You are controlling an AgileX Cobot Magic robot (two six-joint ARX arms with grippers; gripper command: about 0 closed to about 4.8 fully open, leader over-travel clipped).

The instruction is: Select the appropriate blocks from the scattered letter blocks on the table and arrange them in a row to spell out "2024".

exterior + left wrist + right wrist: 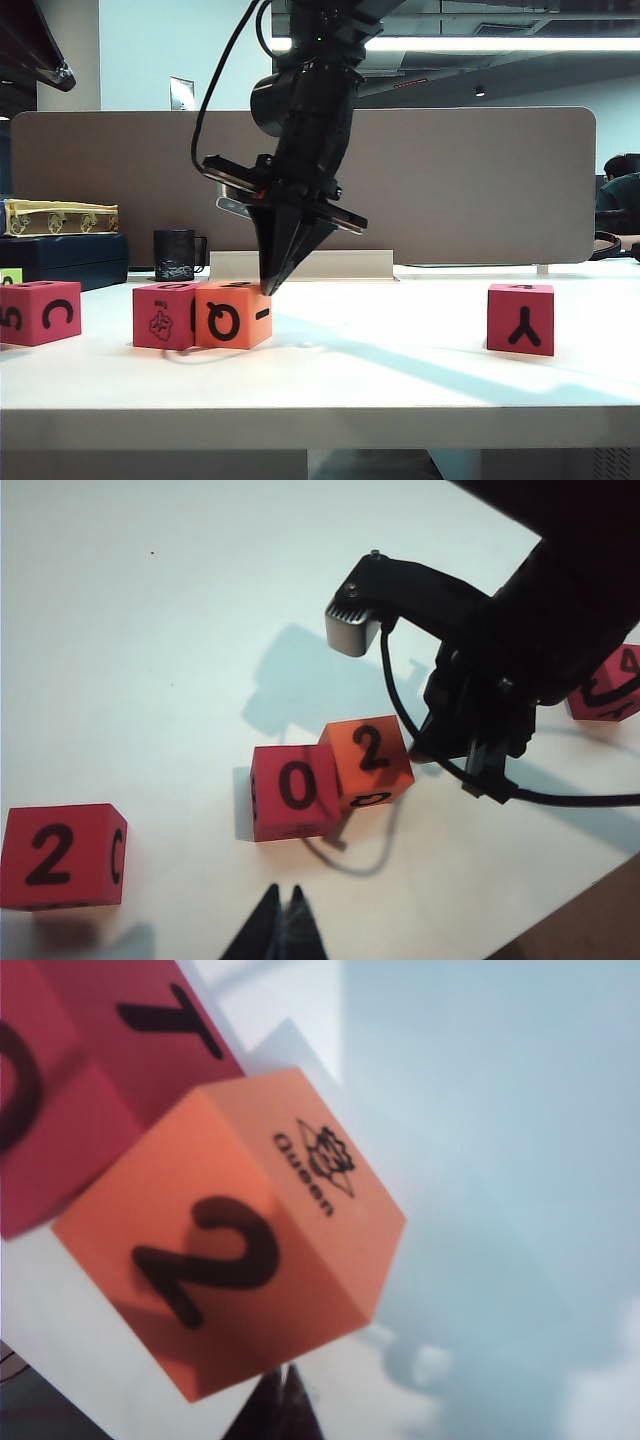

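Wide bare surface lies between the orange block and the lone pink block marked Y, giving open passage there. The orange block touches a pink block, so nothing fits between them. The right gripper, its fingers pressed together, stands at the orange block's right top edge, blocking that side. The left gripper, also closed, hangs clear above.

Worktop: smooth white surface, slight sheen, shadows showing on it. Blocks: matt foam look, soft edges, black printed characters; orange block and pink-red block alike. Right gripper: matt black plastic jaws. Partition panel at the rear edge: matt grey-brown. Mug: glossy black.
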